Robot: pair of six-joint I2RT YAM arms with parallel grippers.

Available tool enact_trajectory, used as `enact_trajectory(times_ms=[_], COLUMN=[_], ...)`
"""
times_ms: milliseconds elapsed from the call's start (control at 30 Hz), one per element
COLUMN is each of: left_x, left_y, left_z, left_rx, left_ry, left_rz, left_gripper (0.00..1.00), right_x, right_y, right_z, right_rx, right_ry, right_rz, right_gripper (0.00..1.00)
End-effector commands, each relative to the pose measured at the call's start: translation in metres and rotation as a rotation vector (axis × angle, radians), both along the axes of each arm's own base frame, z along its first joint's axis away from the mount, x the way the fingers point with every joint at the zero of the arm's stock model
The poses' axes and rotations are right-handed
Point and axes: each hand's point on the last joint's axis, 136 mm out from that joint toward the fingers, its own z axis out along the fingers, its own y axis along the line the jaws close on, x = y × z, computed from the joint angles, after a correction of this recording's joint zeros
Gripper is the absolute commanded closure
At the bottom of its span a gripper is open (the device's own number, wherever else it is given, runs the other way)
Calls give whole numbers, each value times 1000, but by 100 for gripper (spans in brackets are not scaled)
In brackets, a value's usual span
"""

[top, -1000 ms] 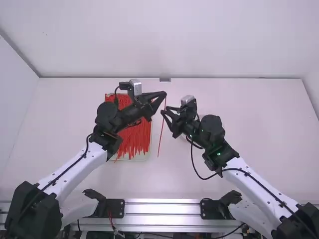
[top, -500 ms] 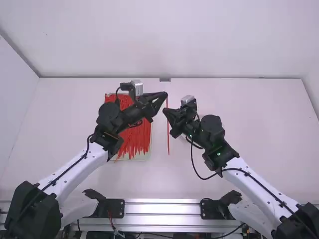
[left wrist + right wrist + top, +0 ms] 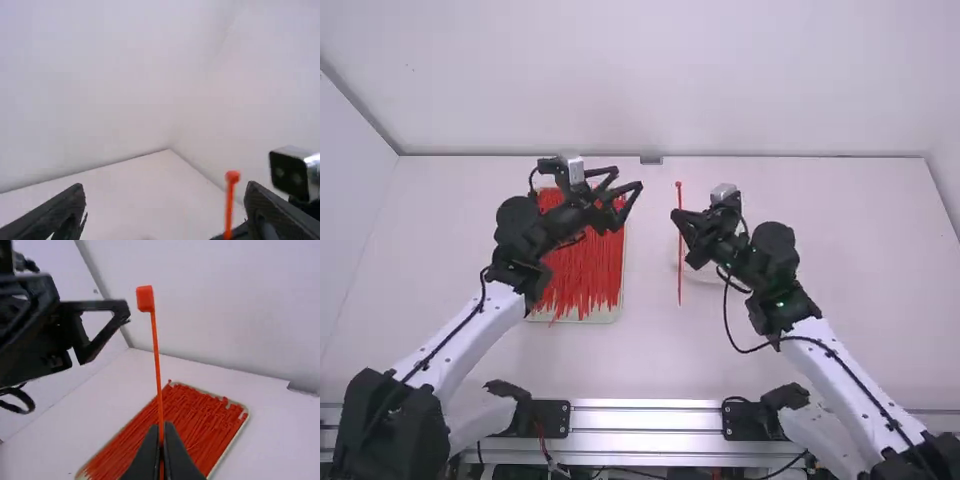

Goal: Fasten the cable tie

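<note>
Right jaws: closed on thin red plastic cable tie (image 3: 679,280), upright, square head (image 3: 144,298) topmost. Left jaws: spread wide, empty, over tray (image 3: 580,319) of red ties (image 3: 585,280).

No text, label, number or sign can be read on anything in these views.

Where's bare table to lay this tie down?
Widest bare table lies right of the right gripper, out to the far side; also left of the tray. Crowded: the strip between tray and held cable tie, with the open left gripper above the tray.
</note>
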Motion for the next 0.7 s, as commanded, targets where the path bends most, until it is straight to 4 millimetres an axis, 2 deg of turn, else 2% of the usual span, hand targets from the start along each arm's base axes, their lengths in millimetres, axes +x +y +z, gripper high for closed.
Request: enact_trajectory(times_ms=[0,167,367,533,667], left_x=[-12,-23,-39,-43,-43], left_y=[7,6,-18,-34,-50], left_z=[27,48,65,77,81], left_rx=[28,93,177,208,215], left_ry=[-82,-153,-268,-318,-332], left_rz=[-93,-251,-490,-678,-780], left_gripper=[12,7,0,3,7], right_x=[-13,-12,-11,-13,-15], right_y=[-3,-21,-25,-21,-13], right_z=[26,41,59,72,74], right_rx=[29,64,129,202,239], right_ry=[-64,-116,-183,-228,-252], right_rz=[103,140,228,326,375], right_gripper=[100,100,100,100,100])
